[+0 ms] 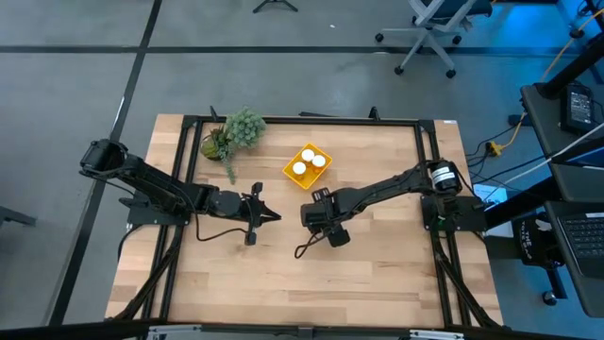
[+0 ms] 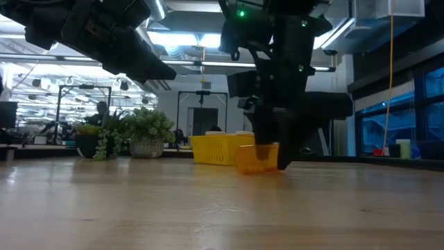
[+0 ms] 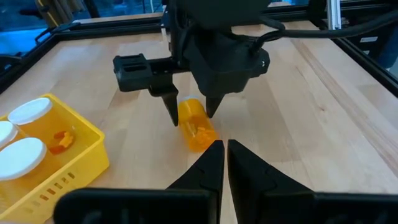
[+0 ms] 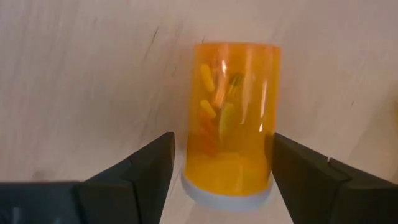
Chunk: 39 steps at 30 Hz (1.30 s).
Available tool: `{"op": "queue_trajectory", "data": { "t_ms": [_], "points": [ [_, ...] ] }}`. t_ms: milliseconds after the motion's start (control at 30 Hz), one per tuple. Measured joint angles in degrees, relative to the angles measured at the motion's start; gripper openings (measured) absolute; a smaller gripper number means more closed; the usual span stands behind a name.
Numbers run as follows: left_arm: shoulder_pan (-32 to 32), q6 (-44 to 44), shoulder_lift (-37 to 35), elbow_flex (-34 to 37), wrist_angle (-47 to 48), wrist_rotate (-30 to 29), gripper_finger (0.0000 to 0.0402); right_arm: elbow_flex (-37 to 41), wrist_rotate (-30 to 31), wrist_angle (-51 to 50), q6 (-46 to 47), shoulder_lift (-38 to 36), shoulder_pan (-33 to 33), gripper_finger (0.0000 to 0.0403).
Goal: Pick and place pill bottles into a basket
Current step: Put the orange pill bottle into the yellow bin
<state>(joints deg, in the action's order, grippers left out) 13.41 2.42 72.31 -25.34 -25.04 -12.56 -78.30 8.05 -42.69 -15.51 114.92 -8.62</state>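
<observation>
An orange translucent pill bottle [image 4: 233, 112] lies on its side on the wooden table, near its middle; it also shows in the left wrist view [image 3: 198, 127] and the low view [image 2: 255, 158]. My right gripper [image 4: 224, 162] points down over it, open, one finger on each side of the bottle. My left gripper [image 3: 221, 162] is shut and empty, hovering just left of the bottle [image 1: 272, 215]. The yellow basket [image 1: 309, 165] stands farther back and holds white-capped bottles [image 3: 25, 155]. My right gripper comes from above with its fingers across the lying bottle's body, near the cap end [image 4: 227, 186]. One finger [image 4: 152, 165] stands clear of the side. The other finger [image 4: 292, 165] is right at the bottle's wall; I cannot tell whether it touches.
A green potted plant [image 1: 236, 132] stands at the table's far left, beside the basket. A black frame [image 1: 302, 120] runs along the table's far edge and sides. Bare wood [image 1: 311, 283] lies toward the near edge.
</observation>
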Motion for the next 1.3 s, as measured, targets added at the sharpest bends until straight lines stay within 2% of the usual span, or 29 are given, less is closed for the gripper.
{"op": "queue_trajectory", "data": {
  "t_ms": [300,667,900,1000,1300],
  "points": [
    [0.0,0.0,0.0,0.0,0.0,0.0,0.0016,0.02,0.0,0.49,0.29,0.45,0.0,0.025],
    [0.0,0.02,0.0,0.0,0.02,0.0,0.0019,-0.05,0.02,0.23,0.39,0.43,0.0,0.0154],
    [0.0,0.02,0.0,0.0,0.02,0.0,0.002,-0.07,0.2,-1.69,1.26,0.4,0.0,0.0156],
    [0.0,0.02,0.0,0.0,0.02,0.0,0.002,-0.59,2.04,-4.03,2.48,0.42,-0.02,0.0157],
    [0.02,0.0,0.0,0.0,0.0,0.0,0.002,-6.51,2.44,-8.05,3.34,0.43,0.0,0.0155]
  ]
}}
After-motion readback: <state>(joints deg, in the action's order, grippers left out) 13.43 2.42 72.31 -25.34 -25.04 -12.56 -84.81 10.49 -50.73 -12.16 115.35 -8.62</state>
